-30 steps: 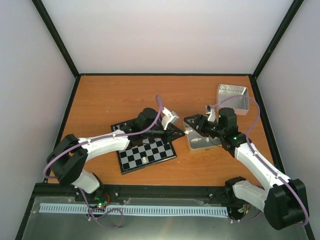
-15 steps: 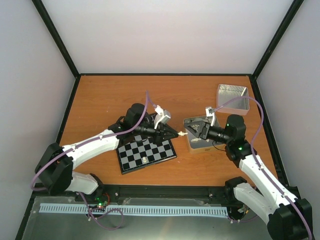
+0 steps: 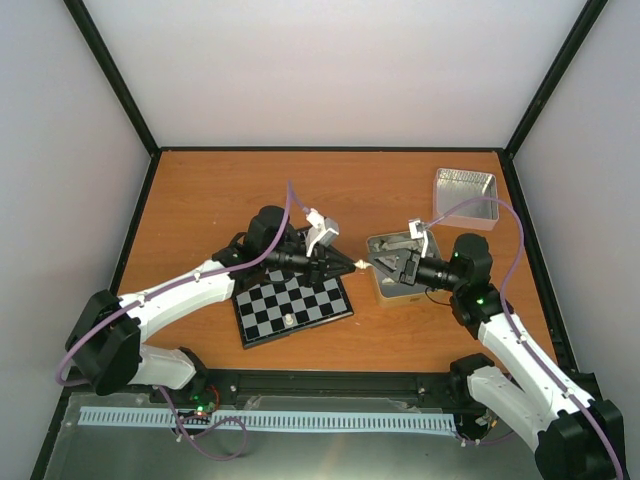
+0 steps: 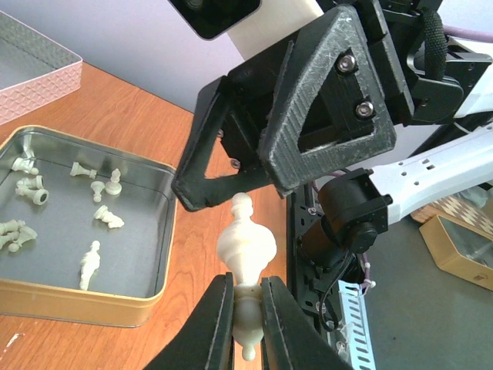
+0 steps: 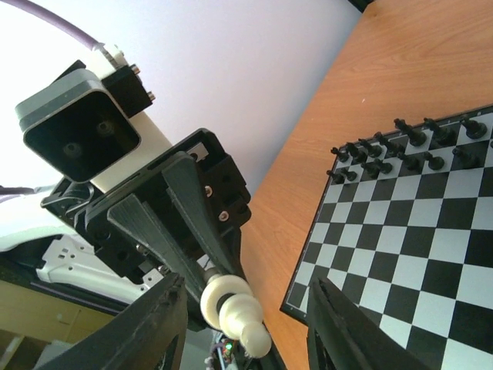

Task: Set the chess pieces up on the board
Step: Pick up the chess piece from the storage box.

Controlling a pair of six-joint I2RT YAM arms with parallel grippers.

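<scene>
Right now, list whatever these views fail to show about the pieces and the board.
1. Top view: the left arm hides the far rows of the small black-and-silver chessboard.
2. Top view: the lone cream plastic chessman standing on it is too small to identify.
3. Left wrist view: the frame's left edge cuts off the shallow gold-walled metal tin.

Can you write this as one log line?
left tool: shut on piece | right tool: open | other pieces: in tin
</scene>
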